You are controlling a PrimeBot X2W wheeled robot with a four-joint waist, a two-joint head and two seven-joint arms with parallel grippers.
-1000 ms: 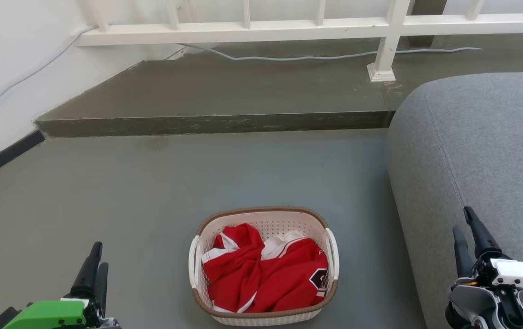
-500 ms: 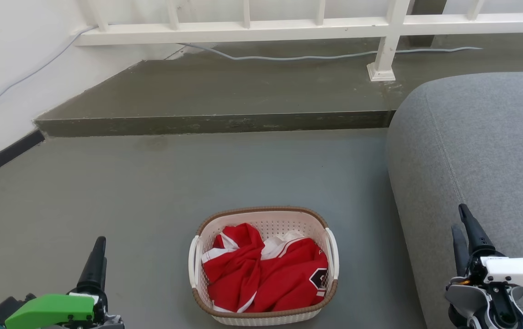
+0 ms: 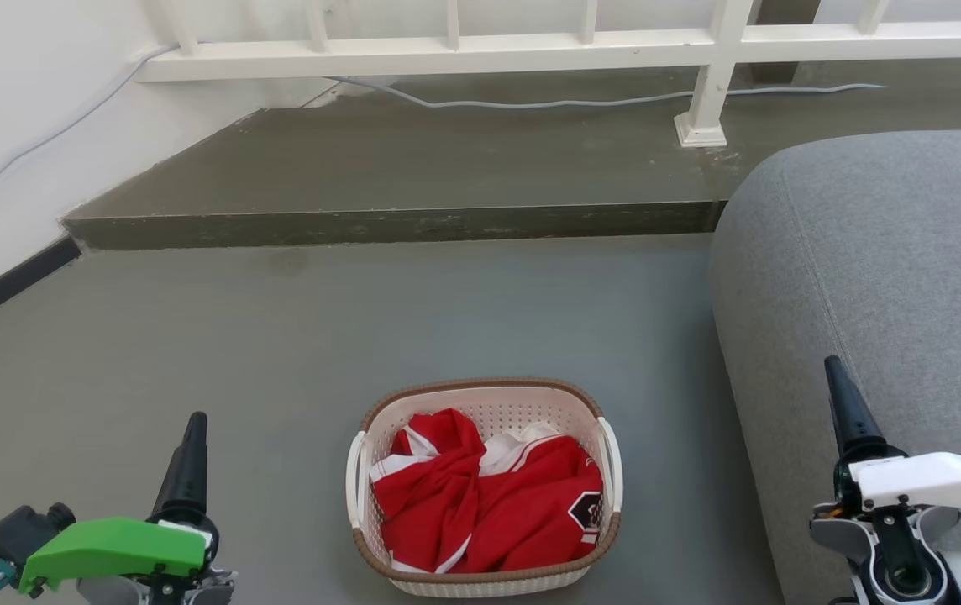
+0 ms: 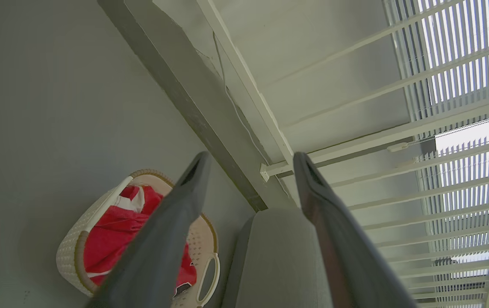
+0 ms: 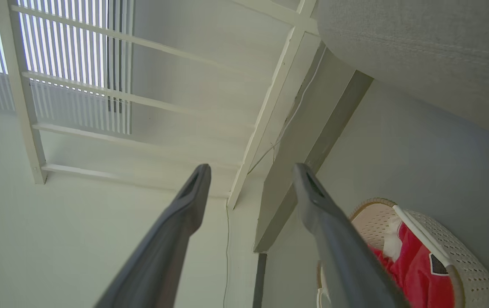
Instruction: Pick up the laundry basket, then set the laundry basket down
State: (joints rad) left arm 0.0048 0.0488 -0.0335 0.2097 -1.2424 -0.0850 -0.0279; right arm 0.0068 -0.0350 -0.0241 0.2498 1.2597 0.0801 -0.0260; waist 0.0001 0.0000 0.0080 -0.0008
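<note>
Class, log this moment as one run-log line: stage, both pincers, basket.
stage: pre-grasp | left pincer: open, empty | right pincer: open, empty | laundry basket: on floor, untouched, red garment inside

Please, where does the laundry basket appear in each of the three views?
Head view: laundry basket at the bottom centre.
Left wrist view: laundry basket at the lower left.
Right wrist view: laundry basket in the lower right corner.
Shared landmark: grey sofa, beside it.

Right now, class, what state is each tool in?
Left tool: open, holding nothing.
Right tool: open, holding nothing.
</note>
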